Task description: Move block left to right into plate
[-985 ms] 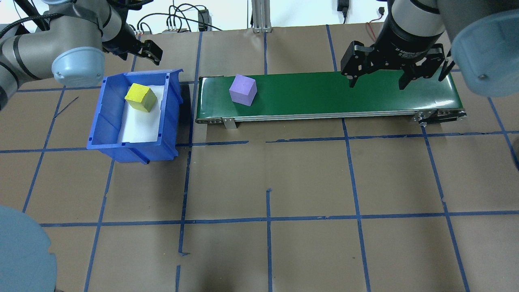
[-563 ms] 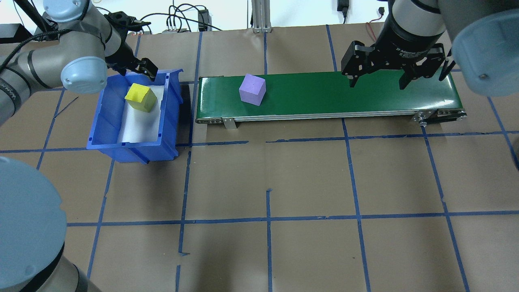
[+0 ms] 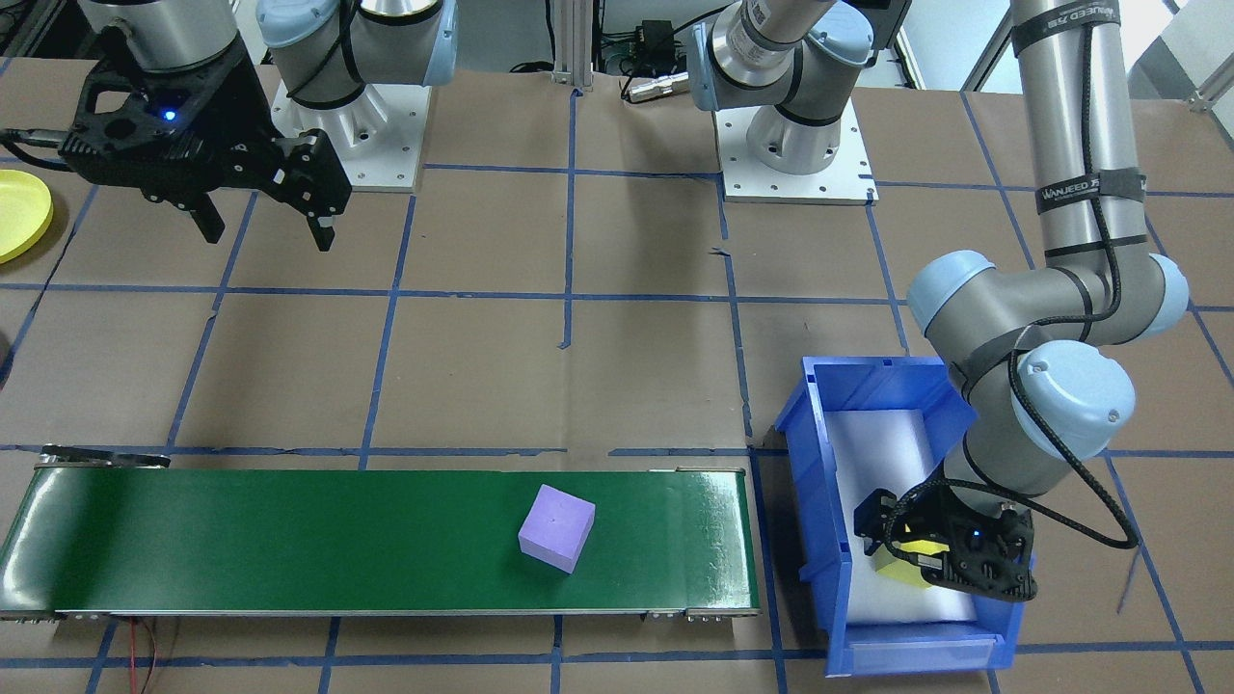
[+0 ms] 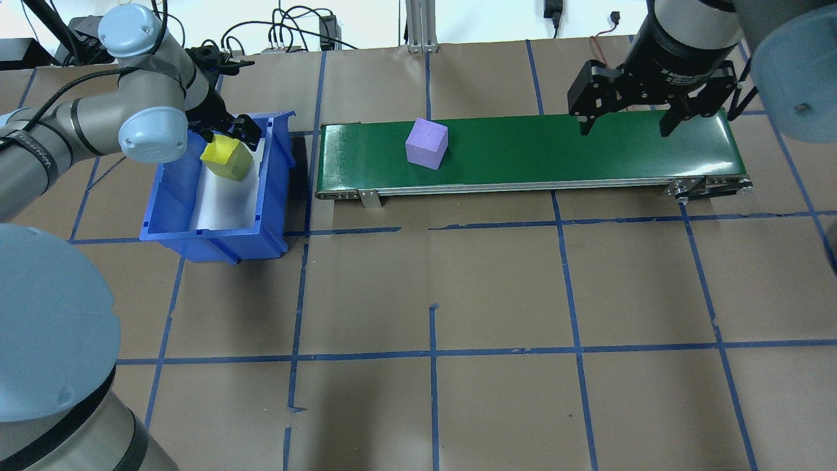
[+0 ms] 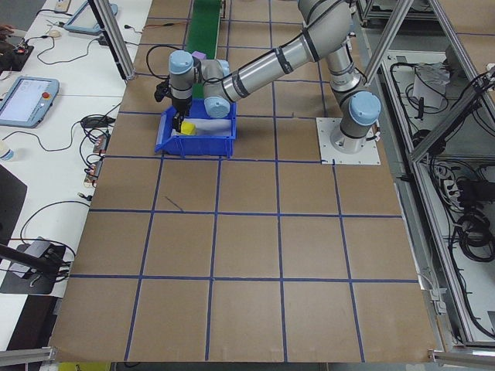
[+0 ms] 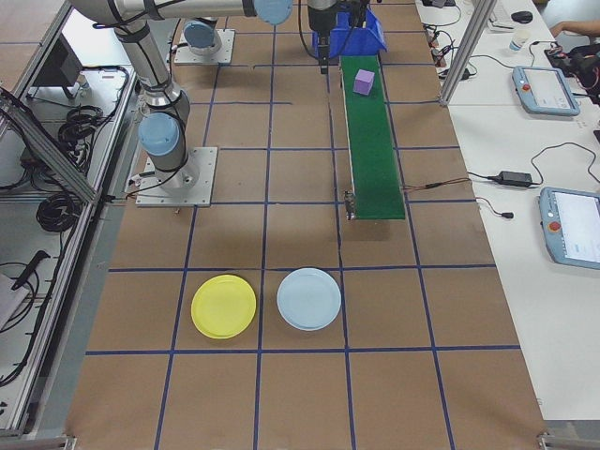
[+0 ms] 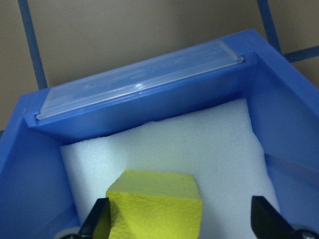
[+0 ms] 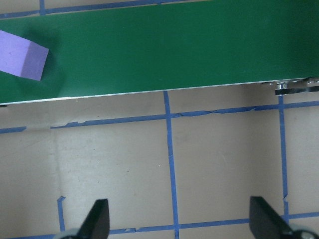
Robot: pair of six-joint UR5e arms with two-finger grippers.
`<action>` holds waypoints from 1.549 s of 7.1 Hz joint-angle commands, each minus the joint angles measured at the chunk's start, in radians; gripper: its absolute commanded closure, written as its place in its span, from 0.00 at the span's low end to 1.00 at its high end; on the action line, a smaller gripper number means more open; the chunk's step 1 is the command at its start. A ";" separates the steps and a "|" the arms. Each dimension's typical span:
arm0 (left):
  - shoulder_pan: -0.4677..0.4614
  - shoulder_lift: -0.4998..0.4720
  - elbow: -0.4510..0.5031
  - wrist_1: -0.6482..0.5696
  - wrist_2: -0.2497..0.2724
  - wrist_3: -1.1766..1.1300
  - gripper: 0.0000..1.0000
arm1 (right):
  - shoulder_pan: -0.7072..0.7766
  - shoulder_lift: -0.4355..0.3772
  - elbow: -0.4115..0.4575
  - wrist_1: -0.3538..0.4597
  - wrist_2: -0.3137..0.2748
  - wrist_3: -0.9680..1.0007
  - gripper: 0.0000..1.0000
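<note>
A purple block [image 4: 426, 144] lies on the green conveyor belt [image 4: 556, 154], left of its middle; the right wrist view catches it at the edge [image 8: 22, 60]. A yellow block [image 4: 227, 159] rests on white foam inside the blue bin [image 4: 216, 245]. My left gripper [image 4: 225, 127] is lowered into the bin, open, its fingers [image 7: 99, 221] on either side of the yellow block [image 7: 154, 206]. My right gripper [image 4: 626, 127] hangs open above the table in front of the belt, holding nothing. The yellow plate [image 3: 19, 212] lies far off on the robot's right, also in the exterior right view [image 6: 223, 306].
A light blue plate [image 6: 308, 298] lies beside the yellow one. The bin [image 3: 819, 434] stands just off the conveyor's [image 3: 289, 540] left end. Brown paper with blue tape lines covers the table; cables run along its far edge.
My left gripper has come down from above the bin into it, over the yellow block. The purple block has travelled rightward along the belt. My right gripper shifted slightly right.
</note>
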 commanded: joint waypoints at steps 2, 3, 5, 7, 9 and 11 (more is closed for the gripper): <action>0.005 -0.001 0.006 0.000 0.035 0.006 0.00 | -0.250 0.001 0.008 0.028 0.012 -0.008 0.00; 0.005 -0.004 -0.008 0.003 0.052 0.007 0.00 | -0.308 0.007 0.019 0.030 0.007 -0.008 0.00; 0.005 -0.045 -0.025 0.006 0.053 0.007 0.16 | -0.355 0.016 0.043 0.028 0.006 -0.008 0.00; 0.005 0.005 -0.004 0.006 0.053 0.004 0.75 | -0.414 0.019 0.034 0.034 0.004 0.006 0.00; 0.003 0.190 0.003 0.006 0.032 -0.040 0.75 | -0.415 0.042 -0.059 0.034 0.015 -0.009 0.00; -0.024 0.290 0.004 -0.004 -0.183 -0.054 0.75 | -0.415 0.172 -0.182 0.022 0.088 -0.073 0.00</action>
